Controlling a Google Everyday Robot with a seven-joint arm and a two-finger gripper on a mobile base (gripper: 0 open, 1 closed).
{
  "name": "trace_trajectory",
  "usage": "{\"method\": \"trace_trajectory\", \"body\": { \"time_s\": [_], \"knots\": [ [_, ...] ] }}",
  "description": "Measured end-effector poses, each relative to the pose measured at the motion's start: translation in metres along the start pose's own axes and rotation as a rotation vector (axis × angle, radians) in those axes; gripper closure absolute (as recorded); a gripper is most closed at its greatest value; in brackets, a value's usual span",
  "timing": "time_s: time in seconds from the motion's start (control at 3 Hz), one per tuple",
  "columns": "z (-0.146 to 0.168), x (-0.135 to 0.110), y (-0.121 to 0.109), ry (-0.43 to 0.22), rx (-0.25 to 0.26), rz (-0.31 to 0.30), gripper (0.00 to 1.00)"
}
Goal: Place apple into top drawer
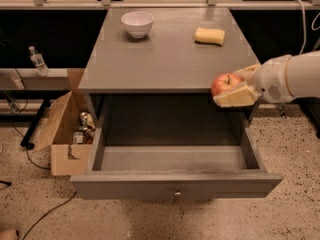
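Apple (224,83) is gripped by the tool (230,87), which is closed around it. It is held above the right rear corner of the open top drawer (150,186), seemingly just off the bench (165,59) edge. The drawer cavity lies below and left.

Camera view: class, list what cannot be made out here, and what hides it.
apple: right side covered by the gripper, shut on it.
top drawer: back in shadow under the tabletop.
cardboard box: contents too small to name.
arm: cut off by the right edge.
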State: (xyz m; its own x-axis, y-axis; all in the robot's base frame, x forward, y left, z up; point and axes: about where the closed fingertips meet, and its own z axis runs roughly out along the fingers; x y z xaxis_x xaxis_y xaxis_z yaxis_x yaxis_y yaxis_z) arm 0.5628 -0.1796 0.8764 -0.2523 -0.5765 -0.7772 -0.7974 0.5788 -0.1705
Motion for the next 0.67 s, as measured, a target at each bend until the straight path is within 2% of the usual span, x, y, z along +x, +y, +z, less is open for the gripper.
{"method": "trace_trajectory", "body": {
  "time_s": [0.33,0.67],
  "knots": [
    [0.016,0.034,0.027,0.068,0.044,0.066,1.00],
    [0.048,0.073,0.047,0.082,0.087,0.160,1.00]
  ]
}}
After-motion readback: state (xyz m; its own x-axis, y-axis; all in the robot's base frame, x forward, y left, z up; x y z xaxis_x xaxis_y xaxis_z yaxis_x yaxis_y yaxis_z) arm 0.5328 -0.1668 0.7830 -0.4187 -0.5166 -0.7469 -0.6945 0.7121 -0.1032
